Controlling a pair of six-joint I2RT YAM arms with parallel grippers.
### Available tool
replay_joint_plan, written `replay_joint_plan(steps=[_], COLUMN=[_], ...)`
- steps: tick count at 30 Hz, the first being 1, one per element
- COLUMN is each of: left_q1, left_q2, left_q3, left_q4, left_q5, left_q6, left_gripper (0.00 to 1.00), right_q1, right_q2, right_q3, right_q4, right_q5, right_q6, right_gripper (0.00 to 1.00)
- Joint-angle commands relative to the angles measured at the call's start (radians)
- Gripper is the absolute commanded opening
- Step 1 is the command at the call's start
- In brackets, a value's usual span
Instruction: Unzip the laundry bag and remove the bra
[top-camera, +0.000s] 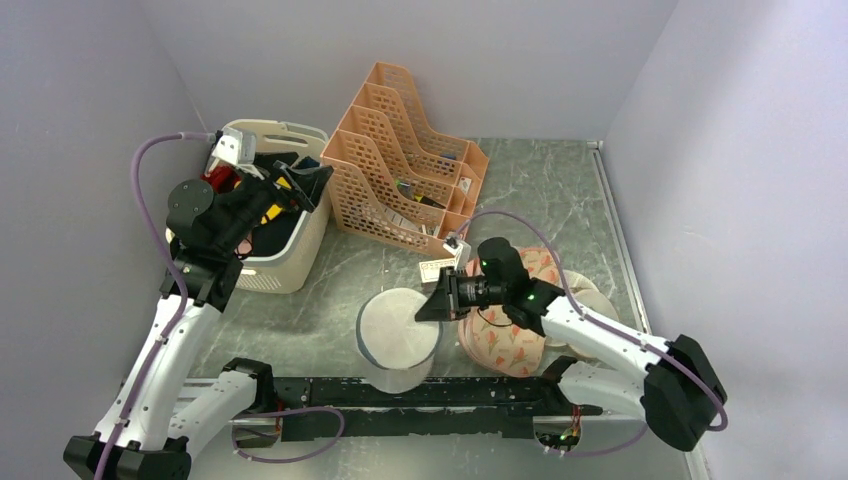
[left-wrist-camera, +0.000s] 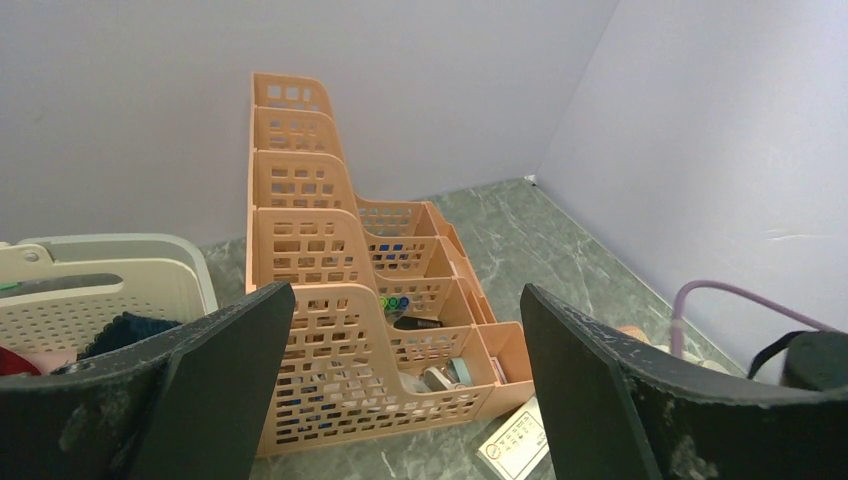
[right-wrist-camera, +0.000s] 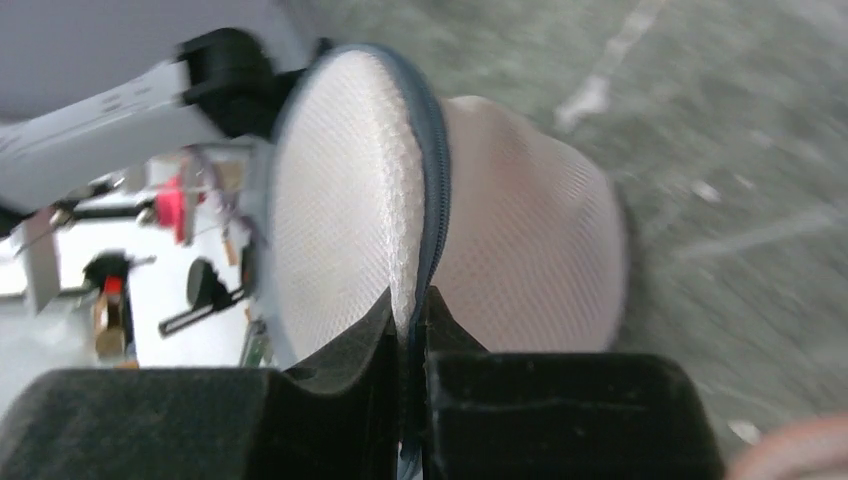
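Right hand (right-wrist-camera: 410, 302) tight on laundry bag (right-wrist-camera: 525, 245)

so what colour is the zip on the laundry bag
Dark grey-blue zip on the whitish laundry bag; best in the right wrist view.

I work in a lab-style test booth. Plain lilac walls (top-camera: 480, 60) close in behind the orange file rack (top-camera: 400, 165), a grey-green marbled tabletop (top-camera: 550, 200) lies under it, and a cream laundry basket (top-camera: 290, 260) stands just left of it.
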Motion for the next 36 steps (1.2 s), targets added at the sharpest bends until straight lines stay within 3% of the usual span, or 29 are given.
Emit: replay_joint_plan(steps=[1, 8, 11, 15, 18, 21, 26, 28, 32, 36], left_q1=[-0.005, -0.005, -0.005, -0.005, -0.004, -0.006, -0.013, -0.014, -0.014, -0.014], left_q2=[-0.006, -0.002, -0.004, -0.001, 0.004, 0.005, 0.044, 0.070, 0.097, 0.079], left_q3=[0.009, 0.011, 0.009, 0.008, 0.010, 0.012, 0.026, 0.034, 0.030, 0.041], left_q4=[0.022, 0.024, 0.025, 0.024, 0.018, 0.018, -0.011, -0.065, -0.189, -0.363], left_q5=[0.007, 0.014, 0.016, 0.006, 0.008, 0.018, 0.023, 0.062, 0.142, 0.154], left_q6=[0.008, 0.005, 0.003, 0.008, 0.006, -0.001, -0.030, -0.038, -0.092, -0.063], left_gripper=[0.95, 0.95, 0.96, 0.95, 0.95, 0.95, 0.96, 0.95, 0.95, 0.95], right_q1=[-0.034, -0.241, -0.329, -0.360, -0.360, -0.361, -0.330, -0.270, -0.101, -0.044], right_q2=[-0.003, -0.251, -0.355, -0.370, -0.406, -0.414, -0.234, -0.169, -0.109, -0.048], right_q3=[-0.047, 0.000, -0.021, 0.037, 0.069, 0.058, -0.003, -0.016, 0.000, -0.034], right_q4=[-0.124, -0.606, -0.595, -0.633, -0.543, -0.372, -0.042, 0.057, 0.151, 0.391], right_q5=[0.241, 0.887, 0.955, 1.053, 0.912, 0.584, 0.053, -0.009, 0.037, -0.064], right_q6=[0.017, 0.042, 0.094, 0.074, -0.072, -0.220, -0.110, -0.041, 0.012, 0.141], right_gripper=[0.00, 0.00, 0.00, 0.00, 0.00, 0.00, 0.00, 0.00, 0.00, 0.00])
